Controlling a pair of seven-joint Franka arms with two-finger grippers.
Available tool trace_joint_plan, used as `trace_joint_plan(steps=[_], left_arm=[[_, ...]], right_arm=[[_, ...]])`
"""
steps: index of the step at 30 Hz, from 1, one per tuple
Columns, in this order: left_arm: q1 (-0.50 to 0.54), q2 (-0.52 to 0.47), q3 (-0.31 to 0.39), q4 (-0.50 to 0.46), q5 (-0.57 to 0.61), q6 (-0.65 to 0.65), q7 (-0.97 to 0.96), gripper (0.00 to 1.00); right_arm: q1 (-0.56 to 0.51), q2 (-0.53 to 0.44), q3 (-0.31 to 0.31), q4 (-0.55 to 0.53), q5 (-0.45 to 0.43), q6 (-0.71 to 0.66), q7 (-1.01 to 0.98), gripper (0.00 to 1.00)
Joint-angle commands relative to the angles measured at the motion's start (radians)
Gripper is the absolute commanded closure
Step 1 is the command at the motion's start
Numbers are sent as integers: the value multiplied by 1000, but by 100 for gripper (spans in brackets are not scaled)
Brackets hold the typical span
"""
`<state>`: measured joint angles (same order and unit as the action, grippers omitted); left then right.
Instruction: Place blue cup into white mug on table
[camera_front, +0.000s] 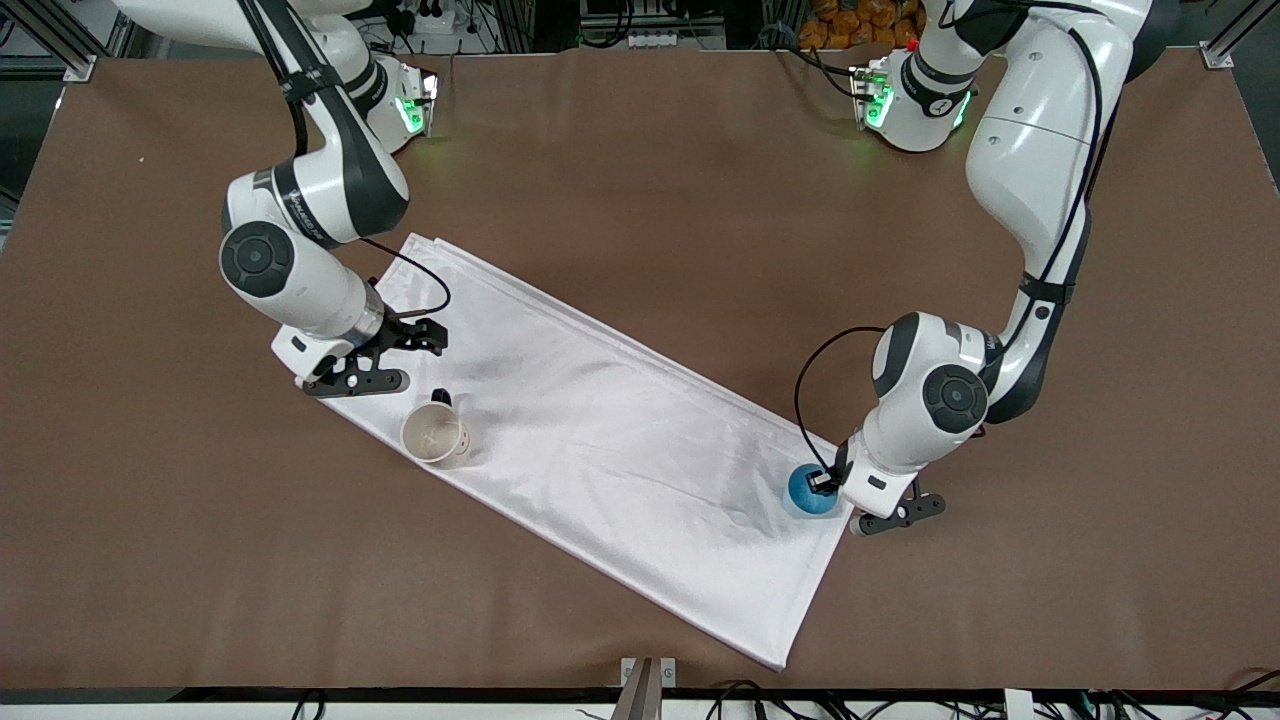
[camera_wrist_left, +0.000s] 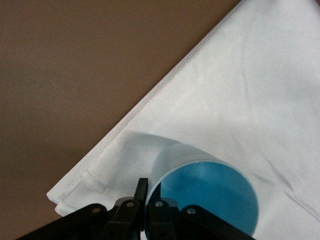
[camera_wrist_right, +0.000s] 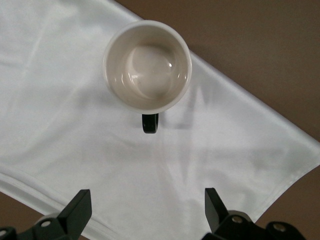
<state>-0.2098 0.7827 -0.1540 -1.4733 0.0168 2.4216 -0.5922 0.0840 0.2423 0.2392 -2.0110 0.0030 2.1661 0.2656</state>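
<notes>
Two hands are sharing this job, and both are working. The left hand (camera_front: 822, 483), low and right of centre in the front frame, is pinching the rim of the blue cup (camera_front: 808, 490), one finger inside the wall and one outside, as the left wrist view shows at the bottom of its frame (camera_wrist_left: 150, 207). The cup is sitting upright on the white cloth (camera_front: 600, 430) close to the cloth's edge, and whether its base is already clear of the fabric is hard to say from here.

The white mug (camera_front: 436, 435) is standing upright left of centre in the front frame, on the same cloth, mouth open and empty, its black handle (camera_wrist_right: 150, 122) pointing toward the right hand (camera_front: 385, 357). That right hand is moving in just above the mug in the front frame, fingers spread wide and holding nothing.

To do this step well, the left hand is probably best lifting straight up first, so the cup does not drag the cloth, and going high enough to clear the mug's rim before travelling across. A rim pinch lets a cup swing, so a slow carry should suit it. The cup looks only slightly narrower than the mug, so it needs centring over the mouth, kept level, then lowering before release. The brown tabletop (camera_front: 640, 170) around the cloth offers no obstacle.
</notes>
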Motion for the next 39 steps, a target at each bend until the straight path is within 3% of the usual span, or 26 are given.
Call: trace_joint_plan(steps=[1,10,20,22,26,30,39], left_arm=[[9,-26,5,-2,31,-10,-32,100],[12,-65,11,-4,35,-82,-29,100],[38,-111,11,-13,51,-145,3,100],[49,-123,10,-19,51,-154,29,100],[56,-149,10,-53,51,-174,87,100],[63,-168,11,-84,51,-174,121,100],[63,-168,10,-85,65,-174,126,100]], right_arm=[[25,37,6,-11,-8,63,32,0],[53,110,6,-18,-87,143,135,0],[45,159,3,-14,-92,193,170,0],[40,173,2,-12,-92,215,170,9],[31,198,-1,15,-93,219,170,13],[26,216,-5,35,-97,219,168,25],[25,222,-11,48,-129,219,168,82]])
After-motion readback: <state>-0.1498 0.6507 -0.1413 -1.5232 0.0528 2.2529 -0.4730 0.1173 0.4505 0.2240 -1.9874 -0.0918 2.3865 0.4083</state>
